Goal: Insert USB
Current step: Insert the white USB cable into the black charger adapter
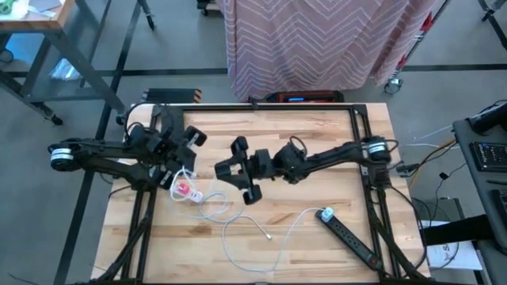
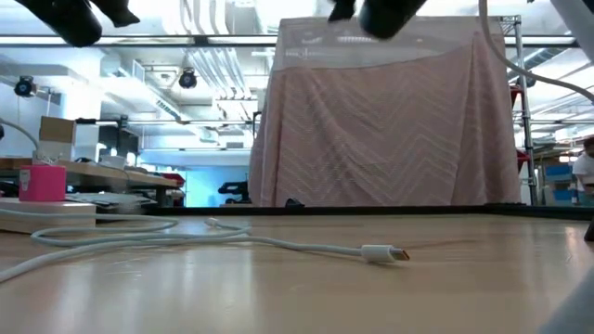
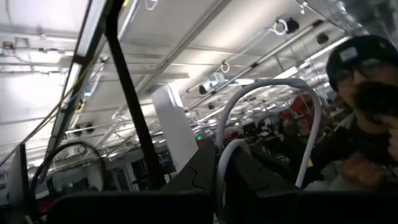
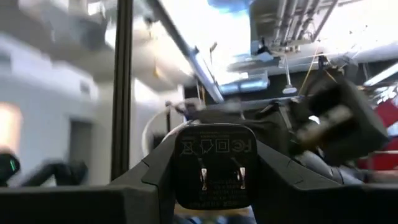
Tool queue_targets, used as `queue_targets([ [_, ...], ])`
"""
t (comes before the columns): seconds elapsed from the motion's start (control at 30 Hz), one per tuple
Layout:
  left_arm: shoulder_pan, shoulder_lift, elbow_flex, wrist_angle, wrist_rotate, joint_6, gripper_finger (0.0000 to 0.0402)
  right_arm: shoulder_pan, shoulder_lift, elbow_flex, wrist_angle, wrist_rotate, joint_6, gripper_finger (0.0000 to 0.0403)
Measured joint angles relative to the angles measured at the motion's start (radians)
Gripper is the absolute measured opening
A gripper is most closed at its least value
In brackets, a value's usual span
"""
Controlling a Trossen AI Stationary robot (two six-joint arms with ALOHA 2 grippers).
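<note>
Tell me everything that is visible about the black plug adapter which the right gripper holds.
The black plug adapter is a small block with rounded corners, which looks like matte plastic. The face that shows in the right wrist view carries two metal prongs and pale printed marks above and below them. The right gripper holds it between its two dark fingers, which press on opposite sides. In the high view the right gripper is over the middle of the wooden table, and the adapter itself cannot be made out there.
</note>
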Motion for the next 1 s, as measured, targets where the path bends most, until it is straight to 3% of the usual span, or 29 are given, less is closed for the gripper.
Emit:
queue_targets([
  [0.23, -0.001, 0.015, -0.005, -0.026, 0.038, 0.269, 0.0002, -0.058, 0.17, 0.032, 0.338, -0.055, 0.452, 0.0131],
  [0.33, 0.0, 0.025, -0.005, -0.059, 0.072, 0.386, 0.0002, -0.076, 0.186, 0.053, 0.322, -0.062, 0.599, 0.0131],
  [0.5, 0.0, 0.029, -0.005, -0.136, 0.074, 0.513, 0.0003, -0.083, 0.179, 0.057, 0.323, -0.063, 0.643, 0.0131],
  [0.77, 0.015, 0.013, -0.002, -0.165, 0.147, 0.507, 0.0003, -0.088, 0.178, 0.055, 0.295, -0.104, 0.626, 0.0131],
  [0.87, 0.047, -0.018, 0.014, -0.18, 0.201, 0.445, 0.0003, -0.088, 0.179, 0.053, 0.294, -0.12, 0.605, 0.0131],
  [1.0, 0.107, -0.073, 0.02, -0.23, 0.213, 0.473, 0.0002, -0.088, 0.179, 0.05, 0.293, -0.123, 0.602, 0.0131],
])
